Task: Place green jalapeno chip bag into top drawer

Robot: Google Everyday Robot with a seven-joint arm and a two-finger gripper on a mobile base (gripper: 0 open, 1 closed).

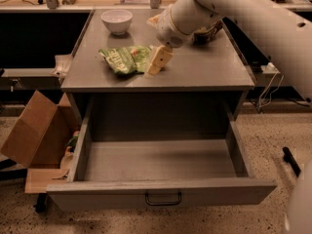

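Note:
The green jalapeno chip bag (126,59) lies flat on the grey cabinet top (204,67), left of centre. My gripper (157,66) hangs from the white arm and sits at the bag's right end, its pale fingers (160,60) touching or just over the bag's edge. The top drawer (161,191) is pulled fully out below the cabinet top, its inside empty, with a small dark bail handle (163,198) on the front panel.
A white bowl (116,21) stands at the back left of the cabinet top. A dark brown snack bag (155,20) lies at the back, mostly hidden behind the arm. An open cardboard box (34,135) sits on the floor left of the drawer.

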